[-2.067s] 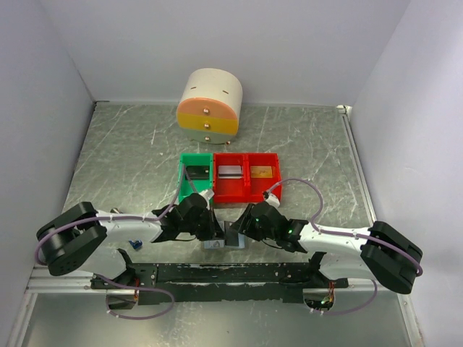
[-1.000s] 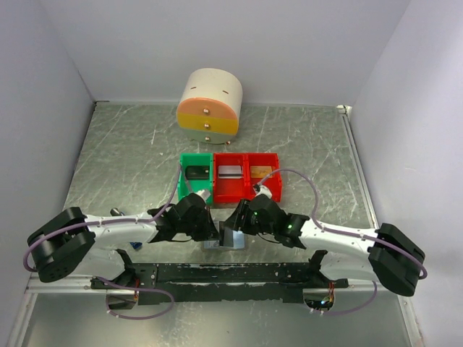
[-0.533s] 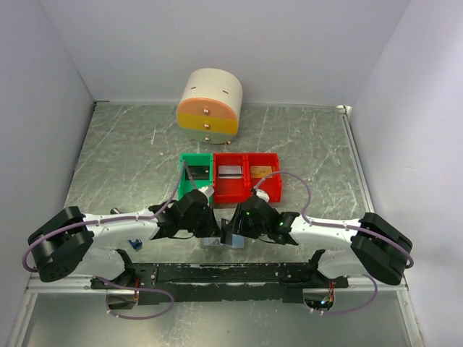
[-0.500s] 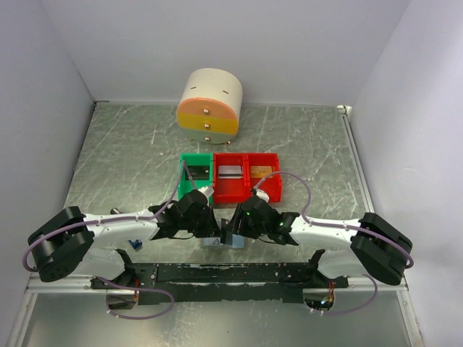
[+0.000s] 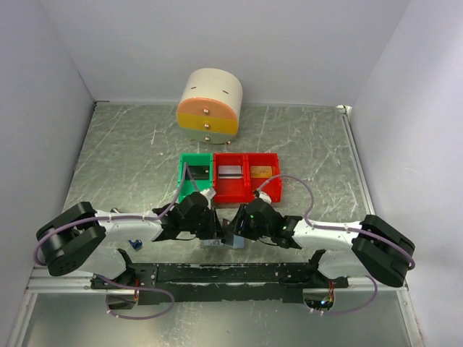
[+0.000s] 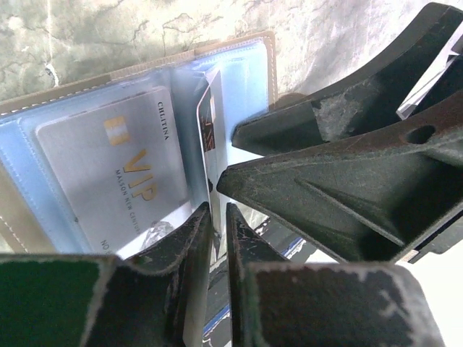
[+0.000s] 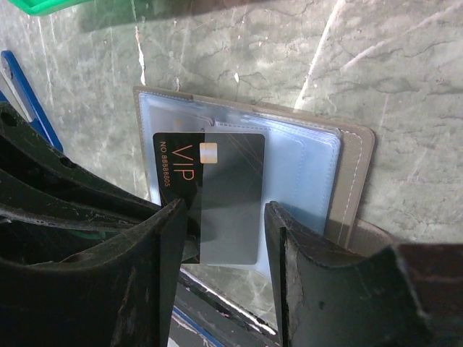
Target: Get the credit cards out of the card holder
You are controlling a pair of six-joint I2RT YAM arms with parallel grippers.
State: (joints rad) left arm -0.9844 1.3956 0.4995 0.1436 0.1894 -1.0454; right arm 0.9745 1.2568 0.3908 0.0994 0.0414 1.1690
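1. The card holder (image 7: 354,181) lies open and flat on the table (image 5: 130,159), close to the middle of its near edge, with its pale blue pockets facing up.
2. A black card (image 7: 221,202) is partly out of its pocket by the fold and raised off the page. In the left wrist view it shows edge-on. A silver card (image 6: 119,173) sits fully inside the neighbouring pocket.
3. The left gripper (image 6: 218,224) has its fingers nearly together astride the black card's lower edge. A thin gap shows beside the card, so I cannot tell whether it is pinching the card or sitting loose around it.
4. The right gripper (image 7: 226,208) has its jaws standing apart with nothing clamped between them. Its tips are down at the holder, just beside the black card, and it looks to be steadying the holder.
5. Farther in, toward the middle of the table, stand a green bin (image 5: 184,181) and a red bin (image 5: 246,194), each with what look like cards inside. A blue stick (image 7: 25,90) lies near the holder on its left.
6. Step in hand, as I judge it: drawing the black card free. The task looks well along, with this card and the silver one left.
7. The next move calls for a firm pinch on the black card. It should then be pulled straight along the pocket's opening while the right gripper pins the holder, so the holder does not lift with the card.
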